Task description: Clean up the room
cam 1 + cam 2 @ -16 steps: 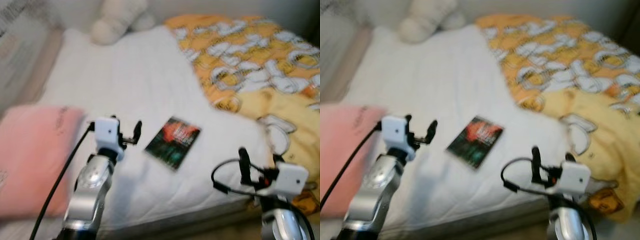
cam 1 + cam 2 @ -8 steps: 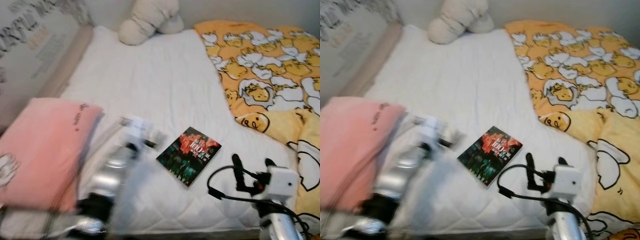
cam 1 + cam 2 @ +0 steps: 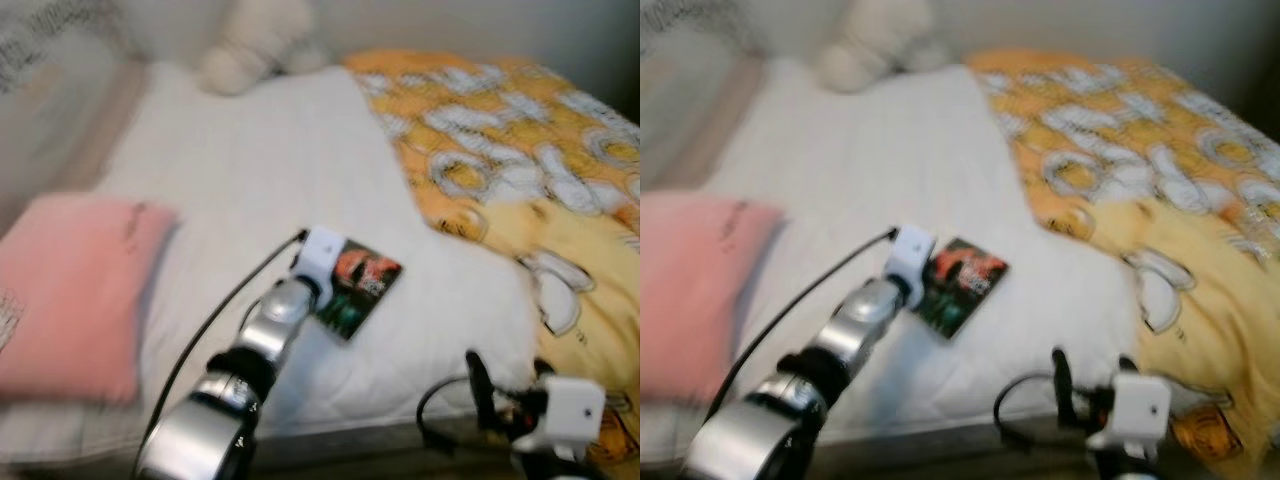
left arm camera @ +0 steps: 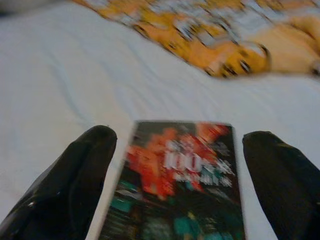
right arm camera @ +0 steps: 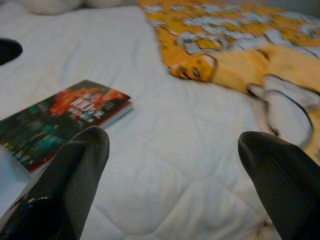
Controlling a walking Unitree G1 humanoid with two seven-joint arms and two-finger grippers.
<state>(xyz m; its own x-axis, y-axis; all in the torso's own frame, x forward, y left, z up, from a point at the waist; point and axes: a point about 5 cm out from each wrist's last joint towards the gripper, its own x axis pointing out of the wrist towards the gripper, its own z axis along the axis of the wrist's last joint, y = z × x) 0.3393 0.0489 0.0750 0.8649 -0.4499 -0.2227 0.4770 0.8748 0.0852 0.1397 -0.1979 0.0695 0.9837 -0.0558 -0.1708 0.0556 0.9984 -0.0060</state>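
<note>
one white bed (image 3: 250, 170) carries a yellow quilt (image 3: 520, 160), a pink pillow (image 3: 70, 290) and a book (image 3: 358, 285) lying flat near its front edge. my left gripper (image 4: 182, 175) is spread wide, fingers either side of the book, not gripping it. my right gripper (image 5: 172, 175) gapes too, low by the bed's edge.

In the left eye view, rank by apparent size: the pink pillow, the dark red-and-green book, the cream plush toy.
1. Pink pillow, largest by far, though nearest the camera.
2. Cream plush toy, blurred and farthest away, so probably bigger than it looks.
3. Dark red-and-green book, smallest, partly covered by the left gripper.
</note>
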